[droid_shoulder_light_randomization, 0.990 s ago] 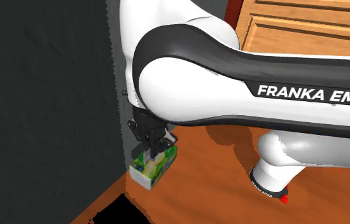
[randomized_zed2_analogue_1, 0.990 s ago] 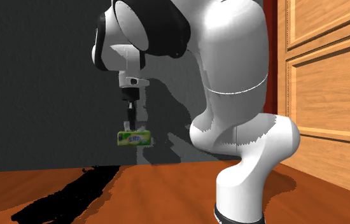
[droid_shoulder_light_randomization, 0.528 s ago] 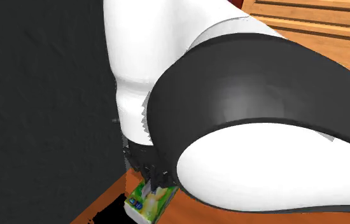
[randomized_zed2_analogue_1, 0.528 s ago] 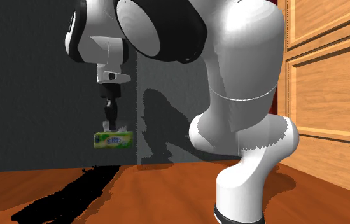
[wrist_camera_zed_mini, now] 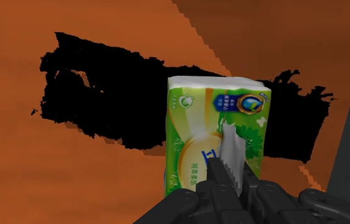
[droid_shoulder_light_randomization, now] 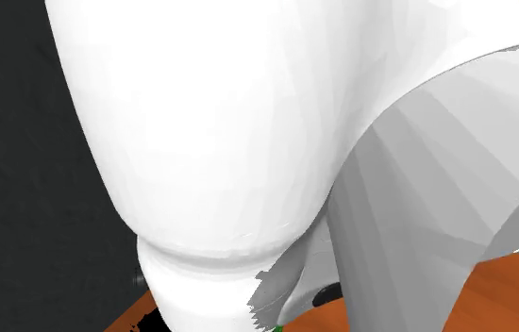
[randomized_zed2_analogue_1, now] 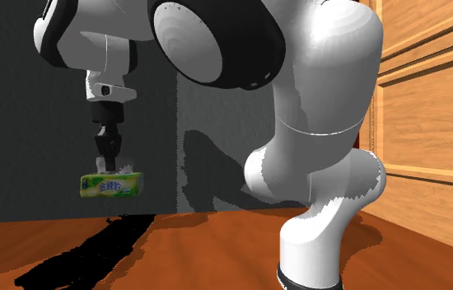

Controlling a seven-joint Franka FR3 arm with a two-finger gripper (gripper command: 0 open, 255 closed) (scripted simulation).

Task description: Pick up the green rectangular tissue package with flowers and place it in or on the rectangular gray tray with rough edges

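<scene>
**Tissue pack aloft, tray yet to be reached**

The carrying step is in hand, I judge. The tool is pinching the green flowered tissue package by its top seam. The package hangs straight beneath the tool, clear above the orange-brown surface and a jagged black patch. Next, the package must be carried over the tray, lowered and released. The arm arches high, its wrist pointing straight down.

Over the last second I've watched the fingers carry the green tissue package steadily toward 9 o'clock in the second exterior view, sinking a touch lower. In the shoulder view the white arm has swung close to the camera, covering nearly all of the package.
</scene>
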